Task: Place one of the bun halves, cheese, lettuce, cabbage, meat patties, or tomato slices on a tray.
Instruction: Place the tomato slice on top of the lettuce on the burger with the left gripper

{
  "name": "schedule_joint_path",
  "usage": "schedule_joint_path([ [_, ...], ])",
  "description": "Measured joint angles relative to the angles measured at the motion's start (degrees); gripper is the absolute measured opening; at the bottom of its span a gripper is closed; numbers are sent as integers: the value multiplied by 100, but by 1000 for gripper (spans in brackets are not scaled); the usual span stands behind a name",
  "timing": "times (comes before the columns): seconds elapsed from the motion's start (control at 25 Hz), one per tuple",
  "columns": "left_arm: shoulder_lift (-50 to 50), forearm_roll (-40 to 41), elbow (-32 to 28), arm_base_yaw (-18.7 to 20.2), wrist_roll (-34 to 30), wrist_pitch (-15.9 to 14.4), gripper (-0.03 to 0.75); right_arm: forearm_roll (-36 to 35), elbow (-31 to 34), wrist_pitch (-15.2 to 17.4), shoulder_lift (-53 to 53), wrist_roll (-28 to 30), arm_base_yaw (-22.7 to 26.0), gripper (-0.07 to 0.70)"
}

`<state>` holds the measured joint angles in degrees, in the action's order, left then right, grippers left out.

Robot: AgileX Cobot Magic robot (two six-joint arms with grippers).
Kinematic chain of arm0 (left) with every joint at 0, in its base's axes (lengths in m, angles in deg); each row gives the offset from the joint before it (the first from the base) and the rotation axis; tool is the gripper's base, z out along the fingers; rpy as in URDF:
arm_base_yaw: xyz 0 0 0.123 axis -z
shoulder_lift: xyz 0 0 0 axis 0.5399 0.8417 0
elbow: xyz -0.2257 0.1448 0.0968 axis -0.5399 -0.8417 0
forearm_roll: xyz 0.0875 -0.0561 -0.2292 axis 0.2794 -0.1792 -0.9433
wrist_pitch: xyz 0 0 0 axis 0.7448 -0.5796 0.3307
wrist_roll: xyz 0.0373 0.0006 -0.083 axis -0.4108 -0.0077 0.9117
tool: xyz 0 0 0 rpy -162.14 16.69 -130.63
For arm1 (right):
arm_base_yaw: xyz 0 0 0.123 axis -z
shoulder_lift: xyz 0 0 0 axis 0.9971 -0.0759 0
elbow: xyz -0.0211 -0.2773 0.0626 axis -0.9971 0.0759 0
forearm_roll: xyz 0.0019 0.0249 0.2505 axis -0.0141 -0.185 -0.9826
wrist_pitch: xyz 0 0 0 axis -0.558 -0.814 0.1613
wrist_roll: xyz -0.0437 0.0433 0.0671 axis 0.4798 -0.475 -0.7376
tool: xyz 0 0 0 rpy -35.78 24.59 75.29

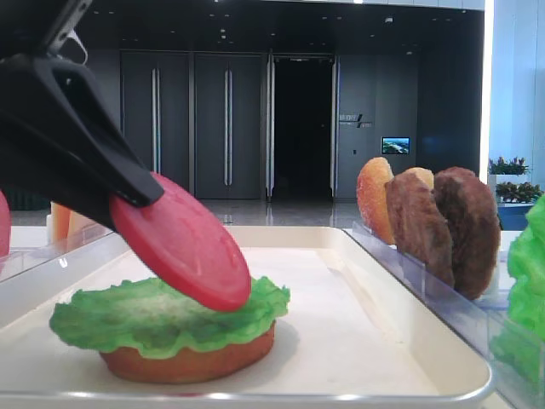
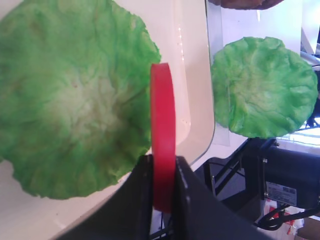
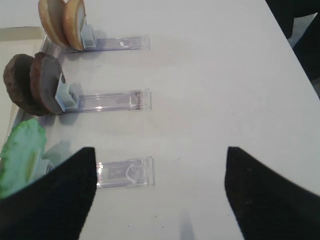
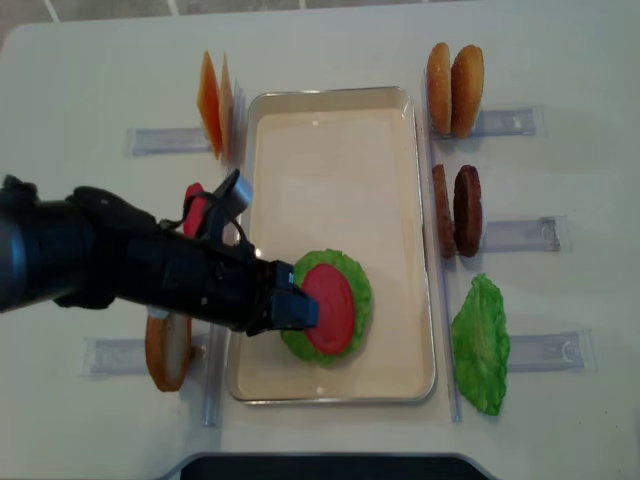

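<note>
My left gripper is shut on a red tomato slice, pinching its edge between the black fingers. The slice tilts down onto a green lettuce leaf that lies on a bun half in the white tray. In the left wrist view the tomato slice stands edge-on beside the lettuce. My right gripper hangs open over the bare table by a clear holder, holding nothing.
Right of the tray stand bun halves, meat patties and another lettuce leaf in clear holders. On the left are cheese slices, one more tomato slice and a bun half.
</note>
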<state>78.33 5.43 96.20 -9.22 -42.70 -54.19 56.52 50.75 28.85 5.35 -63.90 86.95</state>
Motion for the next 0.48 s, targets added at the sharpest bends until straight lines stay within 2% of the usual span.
schedule_joint_path([
  [0.48, 216, -160, 150, 0, -503, -29, 62, 0, 0, 0, 0, 0, 0, 535],
])
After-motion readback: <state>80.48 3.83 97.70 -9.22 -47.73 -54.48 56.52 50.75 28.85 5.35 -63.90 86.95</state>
